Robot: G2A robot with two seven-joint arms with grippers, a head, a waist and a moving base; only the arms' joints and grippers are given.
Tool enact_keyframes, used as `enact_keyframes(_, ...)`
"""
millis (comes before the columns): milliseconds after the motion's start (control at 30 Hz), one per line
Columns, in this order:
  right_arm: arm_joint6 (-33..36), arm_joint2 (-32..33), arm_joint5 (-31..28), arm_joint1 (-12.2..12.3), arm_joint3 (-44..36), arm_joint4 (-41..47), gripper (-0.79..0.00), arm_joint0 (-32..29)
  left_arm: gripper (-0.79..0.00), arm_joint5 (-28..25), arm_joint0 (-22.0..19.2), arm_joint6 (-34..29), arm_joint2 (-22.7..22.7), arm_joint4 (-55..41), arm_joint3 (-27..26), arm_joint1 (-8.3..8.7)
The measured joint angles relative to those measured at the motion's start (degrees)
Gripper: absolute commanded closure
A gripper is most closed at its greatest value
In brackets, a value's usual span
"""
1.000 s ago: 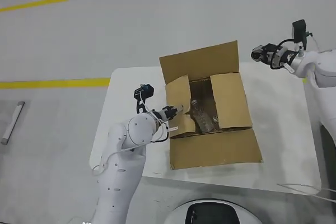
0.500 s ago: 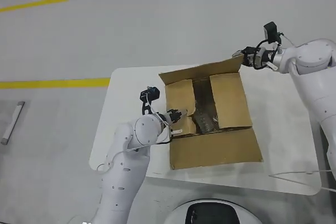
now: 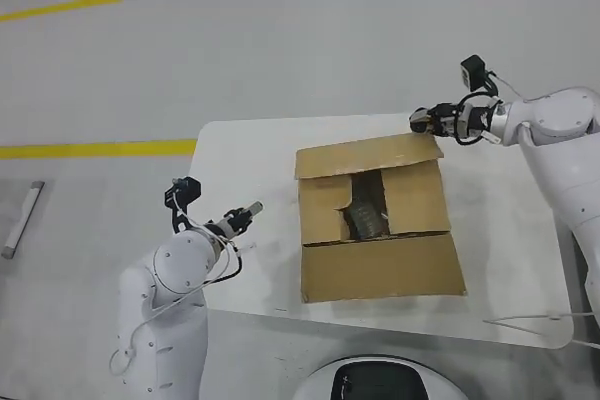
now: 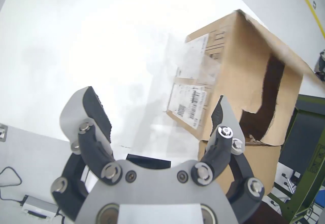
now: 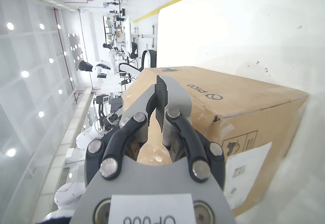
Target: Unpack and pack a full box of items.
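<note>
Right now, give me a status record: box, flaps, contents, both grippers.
box: cardboard, on the white table
far flap: lowered over the opening
side flaps: folded in, gap between them
near flap: spread outward toward the robot
contents: clear bottle-like item in the gap; rest hidden
left gripper: open, empty, left of the box, apart from it
right gripper: shut, at the far flap's right corner; contact unclear

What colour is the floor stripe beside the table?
Yellow; the painted floor stripe shows best in the top view.
</note>
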Motion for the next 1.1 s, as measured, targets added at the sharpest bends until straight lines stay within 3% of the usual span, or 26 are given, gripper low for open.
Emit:
enact_keyframes(367, -5.62, -1.79, -1.97, 1.60, -12.67, -10.93, 0.000, -6.34, -0.785, -0.64, 0.37, 0.70, 0.36, 0.14, 0.14, 0.02)
enact_keyframes(467, -6.27, -1.41, -1.74, 1.96, -15.41, -11.10, 0.000, -8.40, -0.785, -7.27, 2.99, 5.66, 1.98, 5.19, -0.46, 0.56)
enact_keyframes(700, -6.98, 0.23, -1.05, 2.83, -20.43, -10.39, 0.000, -11.90, -0.785, -26.64, 12.26, 17.28, 6.11, 28.30, -4.48, 2.45)
enact_keyframes(1100, -7.23, 1.69, 0.98, 3.76, -24.98, -10.07, 0.000, -14.63, -0.785, -29.11, 14.00, 18.71, 6.47, 29.29, -4.83, 2.73)
